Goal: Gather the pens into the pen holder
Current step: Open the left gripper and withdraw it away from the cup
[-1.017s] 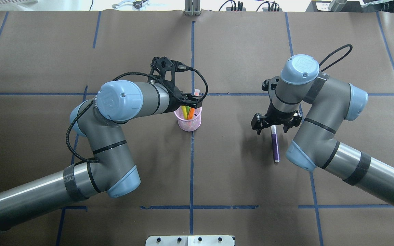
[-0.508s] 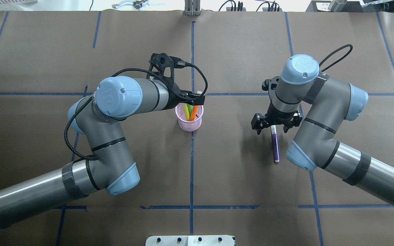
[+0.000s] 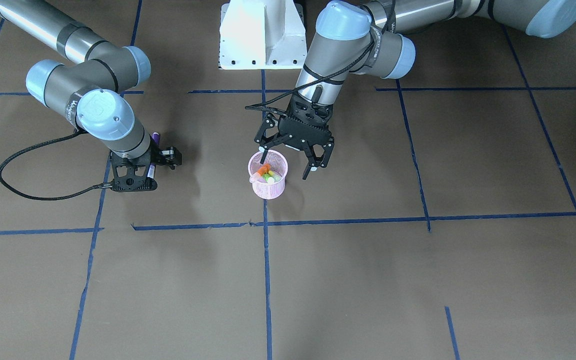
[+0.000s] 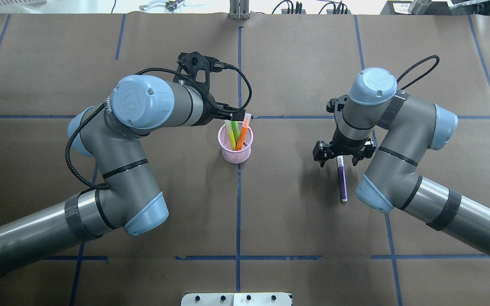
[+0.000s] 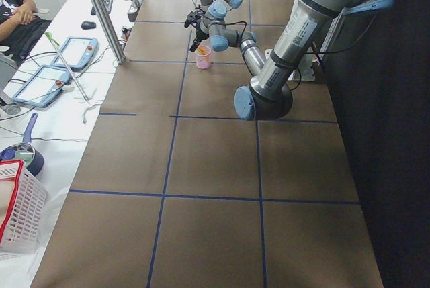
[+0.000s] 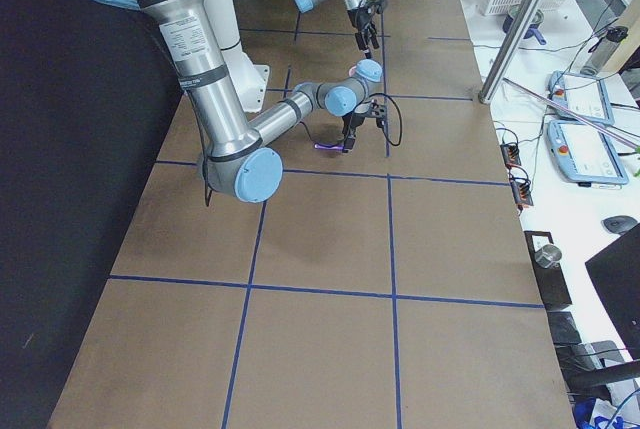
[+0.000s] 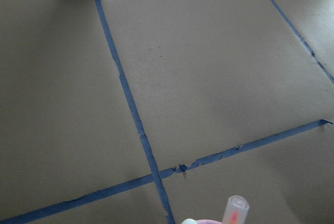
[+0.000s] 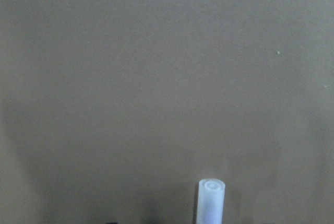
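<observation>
The pink mesh pen holder (image 4: 229, 155) stands at the table's middle, also in the front view (image 3: 268, 190). A yellow pen (image 4: 230, 134), a green pen (image 4: 236, 131) and an orange pen (image 4: 241, 136) lean inside it. My left gripper (image 3: 286, 161) is open and empty, just behind the cup's rim and above it. The orange pen's cap (image 7: 236, 211) shows at the bottom of the left wrist view. A purple pen (image 4: 343, 180) lies flat on the table. My right gripper (image 4: 339, 162) is open and low, its fingers on either side of the pen's pale cap (image 8: 211, 200).
The white robot base (image 3: 260, 35) stands at the near edge of the table. A black cable (image 3: 28, 190) loops from the right wrist to its gripper. Blue tape lines cross the brown table cover (image 4: 236, 221).
My left gripper has moved slightly up and toward the far left. The orange pen now leans free in the cup. The right arm and purple pen have not moved.
</observation>
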Robot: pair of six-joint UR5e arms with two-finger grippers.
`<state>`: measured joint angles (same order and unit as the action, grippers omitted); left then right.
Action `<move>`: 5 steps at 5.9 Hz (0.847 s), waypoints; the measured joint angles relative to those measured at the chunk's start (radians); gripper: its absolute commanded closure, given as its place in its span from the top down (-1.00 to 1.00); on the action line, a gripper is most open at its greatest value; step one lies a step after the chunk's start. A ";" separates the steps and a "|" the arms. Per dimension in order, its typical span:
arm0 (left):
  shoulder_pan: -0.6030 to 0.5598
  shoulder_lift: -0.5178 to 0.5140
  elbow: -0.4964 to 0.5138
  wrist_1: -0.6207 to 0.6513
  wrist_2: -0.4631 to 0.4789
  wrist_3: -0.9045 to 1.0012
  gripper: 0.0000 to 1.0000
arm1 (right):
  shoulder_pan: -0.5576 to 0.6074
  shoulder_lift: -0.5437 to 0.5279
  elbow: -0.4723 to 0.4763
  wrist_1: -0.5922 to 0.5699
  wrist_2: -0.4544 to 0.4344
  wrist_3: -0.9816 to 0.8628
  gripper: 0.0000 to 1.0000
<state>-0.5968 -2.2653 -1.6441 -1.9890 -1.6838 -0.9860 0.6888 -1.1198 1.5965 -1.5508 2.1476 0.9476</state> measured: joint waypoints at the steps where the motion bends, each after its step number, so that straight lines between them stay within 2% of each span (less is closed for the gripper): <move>1: -0.051 0.002 -0.008 0.044 -0.082 0.004 1.00 | 0.000 0.000 -0.001 0.000 0.000 0.001 -0.17; 4: -0.282 0.009 -0.015 0.218 -0.416 0.103 1.00 | 0.000 -0.004 -0.007 0.000 0.000 0.002 -0.93; 5: -0.367 0.014 -0.016 0.278 -0.507 0.184 1.00 | 0.000 -0.004 -0.008 0.000 0.000 0.002 -1.00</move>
<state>-0.9640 -2.2509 -1.6596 -1.7109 -2.1910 -0.8016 0.6888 -1.1236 1.5881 -1.5505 2.1477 0.9491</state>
